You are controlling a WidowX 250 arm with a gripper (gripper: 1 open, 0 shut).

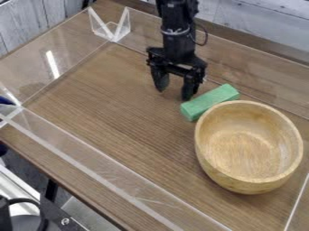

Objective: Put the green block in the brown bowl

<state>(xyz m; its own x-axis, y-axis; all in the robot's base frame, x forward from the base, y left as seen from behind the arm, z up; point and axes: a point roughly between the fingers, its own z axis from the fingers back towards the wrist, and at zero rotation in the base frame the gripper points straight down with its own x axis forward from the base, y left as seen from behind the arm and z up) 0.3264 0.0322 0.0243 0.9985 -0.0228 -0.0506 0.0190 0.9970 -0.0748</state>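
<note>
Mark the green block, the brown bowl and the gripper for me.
green block [210,101], camera view, middle of its top face
brown bowl [208,159], camera view, near-left rim
gripper [176,87], camera view, midway between its open fingertips

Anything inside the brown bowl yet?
No. The brown bowl shows only bare wood inside, with nothing covered there. The green block lies on the table beside its rim, behind it.

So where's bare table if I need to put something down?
Free: the table left of the hand, out to the clear wall, and the front strip. Crowded: block lies right by the bowl, hand close.
</note>
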